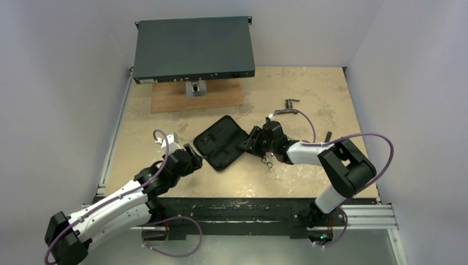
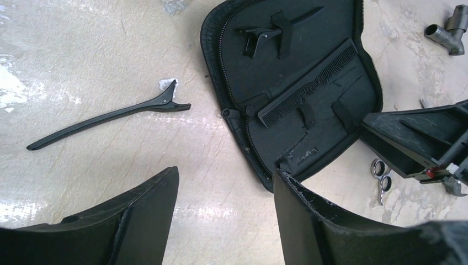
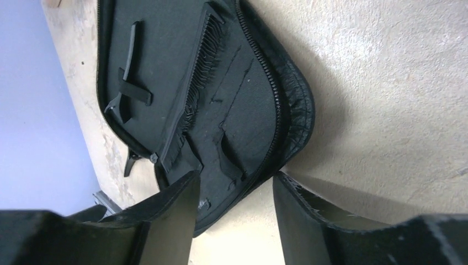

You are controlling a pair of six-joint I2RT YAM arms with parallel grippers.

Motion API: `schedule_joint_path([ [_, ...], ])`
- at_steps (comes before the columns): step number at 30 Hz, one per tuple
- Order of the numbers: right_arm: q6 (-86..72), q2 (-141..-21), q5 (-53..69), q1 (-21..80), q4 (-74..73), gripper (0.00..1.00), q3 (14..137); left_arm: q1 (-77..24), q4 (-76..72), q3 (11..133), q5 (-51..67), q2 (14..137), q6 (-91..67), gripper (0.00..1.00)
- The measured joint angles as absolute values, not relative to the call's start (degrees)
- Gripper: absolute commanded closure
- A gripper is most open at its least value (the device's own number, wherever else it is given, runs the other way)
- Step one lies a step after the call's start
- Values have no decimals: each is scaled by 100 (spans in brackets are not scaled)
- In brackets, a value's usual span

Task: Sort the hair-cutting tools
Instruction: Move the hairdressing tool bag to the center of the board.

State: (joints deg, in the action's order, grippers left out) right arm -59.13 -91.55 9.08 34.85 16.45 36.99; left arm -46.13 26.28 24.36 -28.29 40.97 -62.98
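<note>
An open black zip case (image 1: 232, 152) lies mid-table. Inside it a slim black comb (image 2: 309, 88) sits beside straps, and a black clip (image 2: 276, 30) is strapped above it. A second long black clip (image 2: 110, 116) lies loose on the table left of the case. Small silver scissors (image 1: 269, 161) lie on the table by the case's right corner, under the right arm. My left gripper (image 2: 226, 171) hovers open and empty at the case's near-left edge. My right gripper (image 3: 236, 175) is open and empty over the case's (image 3: 165, 44) right corner, with the comb (image 3: 190, 88) ahead of it.
A dark T-shaped fitting (image 1: 291, 103) lies at the back right, also seen in the left wrist view (image 2: 450, 30). A flat black box (image 1: 193, 49) rests on a wooden board (image 1: 196, 95) at the back. A small dark item (image 1: 327, 136) lies just behind the right arm.
</note>
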Motion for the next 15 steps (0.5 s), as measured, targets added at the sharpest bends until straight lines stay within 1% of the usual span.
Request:
schedule_joint_path([
  [3,-6031,-9362,906,3487,1820,56,3699,-4613,2681,2436,-2832,4077,-6302,37],
  [5,-6108,-9491,950,3487,1962,60,3695,-4613,2742,2436,-2832,4042,-6302,38],
  [8,-6149,-9592,961,3489,2108,72,3688,-4613,2805,2429,-2836,3975,-6307,37],
  [10,-6134,-9638,961,3489,2143,78,3675,-4613,2816,2410,-2853,3933,-6333,37],
  [13,-6058,-9638,958,3487,2115,84,3669,-4613,2845,2392,-2858,3931,-6346,37],
  [15,-5968,-9585,958,3487,2053,86,3669,-4613,2847,2386,-2858,3935,-6346,37],
])
